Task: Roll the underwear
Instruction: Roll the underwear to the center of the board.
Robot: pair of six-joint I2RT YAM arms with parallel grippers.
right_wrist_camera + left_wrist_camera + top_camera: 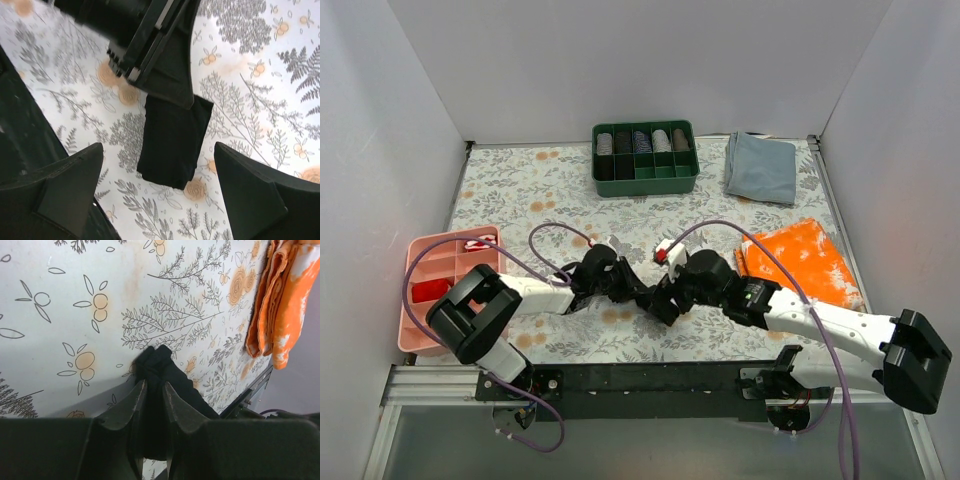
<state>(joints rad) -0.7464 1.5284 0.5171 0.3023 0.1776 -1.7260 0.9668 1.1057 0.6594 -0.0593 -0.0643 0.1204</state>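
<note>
Underwear (170, 145) pinched in L hand (153, 388); R hand (159, 150) open nearby.

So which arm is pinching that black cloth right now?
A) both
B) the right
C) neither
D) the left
D: the left jaws are shut on one end of the underwear, while the right jaws stand wide open on either side of it, not touching it.

One black fabric underwear (170, 145), one orange-and-white patterned cloth (798, 262) and one grey-blue folded cloth (761, 167) are being shown. Two plastic compartment trays are being shown: green tray (646, 187), pink tray (448, 238).
</note>
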